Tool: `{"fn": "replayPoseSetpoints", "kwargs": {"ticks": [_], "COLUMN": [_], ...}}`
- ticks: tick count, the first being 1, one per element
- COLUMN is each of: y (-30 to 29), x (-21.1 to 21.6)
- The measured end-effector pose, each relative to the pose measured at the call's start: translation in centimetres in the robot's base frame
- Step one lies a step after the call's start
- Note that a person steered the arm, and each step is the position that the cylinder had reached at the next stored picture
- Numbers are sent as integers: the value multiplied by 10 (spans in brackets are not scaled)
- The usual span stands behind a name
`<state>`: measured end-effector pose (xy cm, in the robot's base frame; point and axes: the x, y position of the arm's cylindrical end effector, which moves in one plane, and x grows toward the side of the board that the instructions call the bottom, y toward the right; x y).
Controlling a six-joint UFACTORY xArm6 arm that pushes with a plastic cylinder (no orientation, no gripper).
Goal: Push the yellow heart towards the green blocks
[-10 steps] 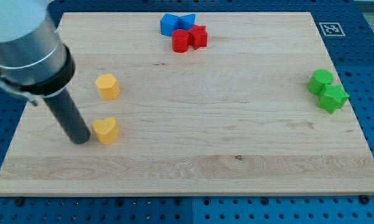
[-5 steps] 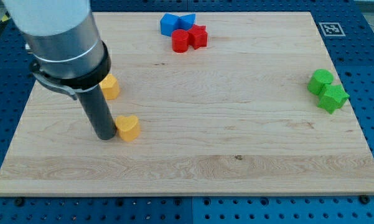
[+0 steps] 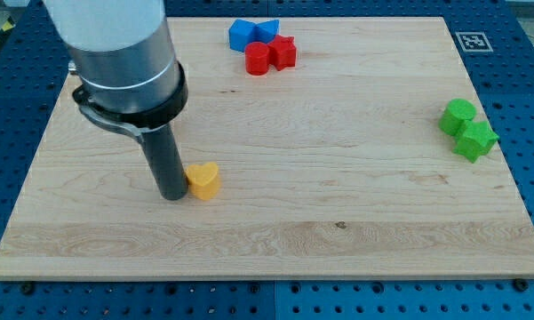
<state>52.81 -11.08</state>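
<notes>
The yellow heart lies on the wooden board, left of its middle. My tip stands right against the heart's left side. Two green blocks sit together near the board's right edge: a round one and a star-like one just below it. They are far to the right of the heart. The arm's grey body hides the other yellow block that lay up and left of the heart.
At the board's top middle sit two blue blocks and, just below them, a red round block and a red star-like block. A printed marker sits at the top right corner.
My tip has slid to the right, and the yellow heart has moved right ahead of it. The arm now covers the other yellow block. The green, red and blue blocks have not moved.
</notes>
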Motion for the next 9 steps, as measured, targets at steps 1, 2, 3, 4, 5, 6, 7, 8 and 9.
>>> {"fn": "replayPoseSetpoints", "kwargs": {"ticks": [1,2,3,4,5,6,7,8,9], "y": [14,23,25,44,48,49,62,74,85], "x": [-1,-4,-4,-4,-4,-4,-4,-4,-5]}}
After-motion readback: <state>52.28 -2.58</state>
